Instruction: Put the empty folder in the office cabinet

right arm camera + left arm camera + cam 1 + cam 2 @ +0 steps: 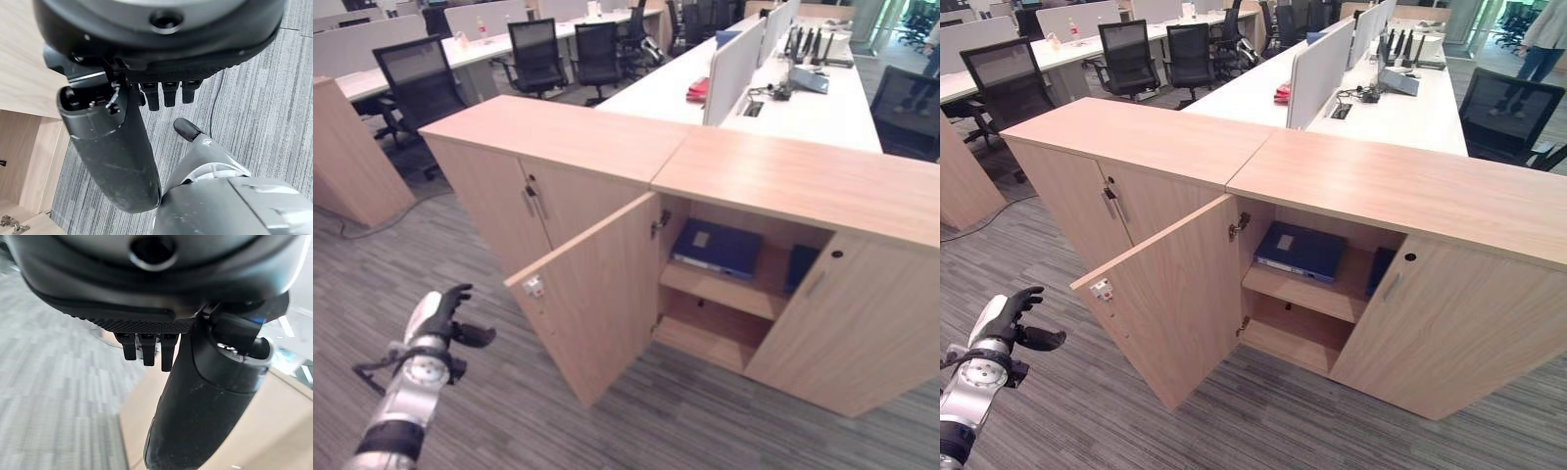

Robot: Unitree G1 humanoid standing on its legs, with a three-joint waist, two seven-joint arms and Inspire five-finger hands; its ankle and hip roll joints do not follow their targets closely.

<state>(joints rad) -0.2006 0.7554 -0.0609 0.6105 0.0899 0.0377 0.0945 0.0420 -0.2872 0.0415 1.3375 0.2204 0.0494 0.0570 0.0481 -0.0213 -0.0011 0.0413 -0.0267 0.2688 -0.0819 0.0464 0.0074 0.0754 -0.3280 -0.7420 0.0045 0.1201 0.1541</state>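
Observation:
A blue folder (717, 248) lies flat on the upper shelf inside the wooden office cabinet (783, 176). The cabinet's left door (597, 294) is swung wide open toward me. A second dark blue folder (800, 267) stands at the right end of the same shelf, partly behind the closed right door (847, 323). My left hand (438, 315) hangs low over the carpet, well left of the open door, with fingers relaxed and nothing in it. In the right wrist view my right hand (117, 147) is empty above the carpet beside the cabinet, fingers straight.
A closed twin cabinet (538, 137) adjoins on the left. Behind are white desks (822, 108) with dividers and black office chairs (416, 83). A wooden panel (347, 157) stands at far left. A person (1542, 39) stands at the back right.

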